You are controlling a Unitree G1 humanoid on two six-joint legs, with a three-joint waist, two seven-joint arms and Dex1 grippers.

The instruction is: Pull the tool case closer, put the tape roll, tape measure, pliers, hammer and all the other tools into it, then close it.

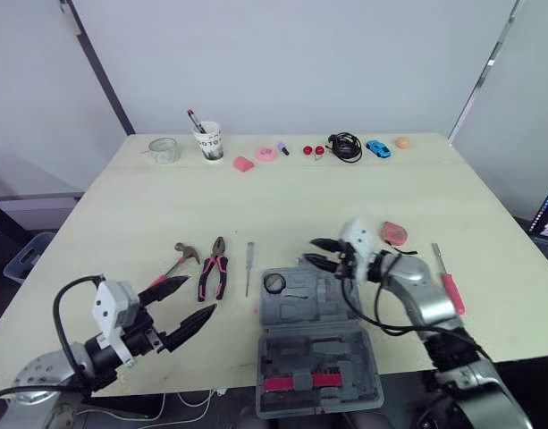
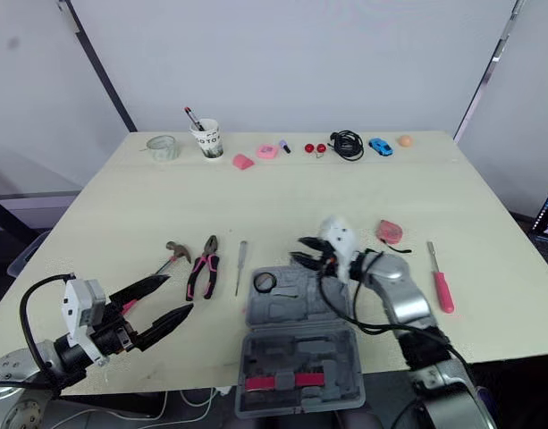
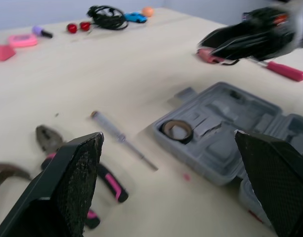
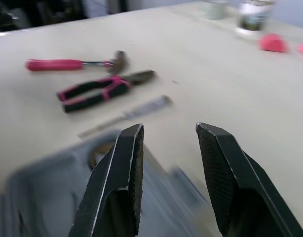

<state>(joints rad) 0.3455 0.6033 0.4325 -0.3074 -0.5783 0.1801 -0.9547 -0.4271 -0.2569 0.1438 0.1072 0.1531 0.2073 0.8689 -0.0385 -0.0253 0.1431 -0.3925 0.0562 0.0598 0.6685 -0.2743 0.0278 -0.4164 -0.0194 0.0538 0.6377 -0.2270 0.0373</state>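
Packing is underway — tape roll (image 1: 274, 283) sits in the case (image 1: 327, 344), lower centre; left pincer (image 1: 200, 297) and right pincer (image 1: 311, 251) gape empty, pliers (image 1: 213, 273) likely next.

tape roll (image 1: 274, 283) in tool case (image 1: 345, 350), pliers (image 1: 214, 266) and hammer (image 1: 181, 256) left of it

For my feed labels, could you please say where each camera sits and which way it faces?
Left eye view: head-mounted, facing forward and down over the table; left tool and right tool show.
Right eye view: beside it, same scene.
Left wrist view: along the open left tool toward the tool case.
Right wrist view: along the right tool toward pliers and hammer.
Wrist views share the pliers.
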